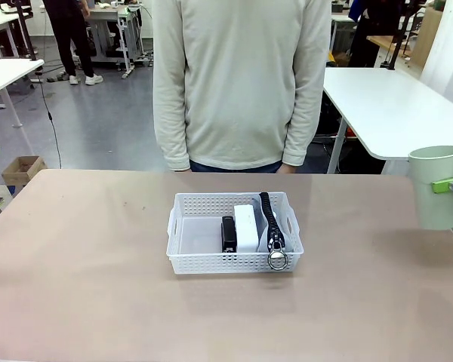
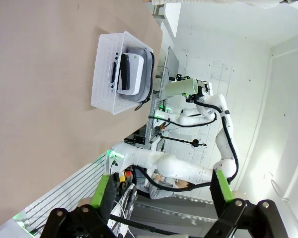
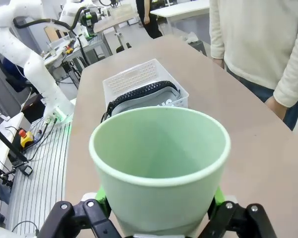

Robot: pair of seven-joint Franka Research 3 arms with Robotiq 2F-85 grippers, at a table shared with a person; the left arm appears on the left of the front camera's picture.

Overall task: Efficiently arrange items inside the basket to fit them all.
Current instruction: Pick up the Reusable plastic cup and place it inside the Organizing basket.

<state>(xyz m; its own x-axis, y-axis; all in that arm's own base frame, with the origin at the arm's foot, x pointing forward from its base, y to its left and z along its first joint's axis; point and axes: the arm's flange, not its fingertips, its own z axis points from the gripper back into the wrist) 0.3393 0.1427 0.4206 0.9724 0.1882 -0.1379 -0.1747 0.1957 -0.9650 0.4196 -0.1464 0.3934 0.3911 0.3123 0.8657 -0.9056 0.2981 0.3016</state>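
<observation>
Basket (image 1: 183, 256), white moulded plastic, shallow and rectangular, with rows of small perforations in its walls and a handle slot in each short end; it stands near the middle of the matt tan table (image 1: 75, 286), in front of a person (image 1: 241, 83) in a pale knitted top at the far edge. Three items lie side by side in its right part. Stapler (image 1: 228, 233): small, black, hard and glossy, leftmost of the three. Block (image 1: 246, 226): white, smooth, with rounded corners, touching the stapler's right side. Pouch (image 1: 272, 226): soft grey fabric set on edge against the right wall, its black toothed zipper uppermost and a metal ring hanging over the near rim. The left part of the basket floor is bare.

Cup (image 1: 436, 186): pale green, smooth, tapering to its base, with a rolled lip; it is held upright in the air at the right edge of the front view, well apart from the basket. Right gripper (image 3: 156, 218): jaws gripping the cup around its middle, one green pad on each side. Its wrist view looks down into the hollow cup, with the basket beyond.

Left gripper (image 2: 164, 198): jaws spread wide, black fingers with green pads (image 2: 103, 192), holding and touching nothing, over the table well apart from the basket.
</observation>
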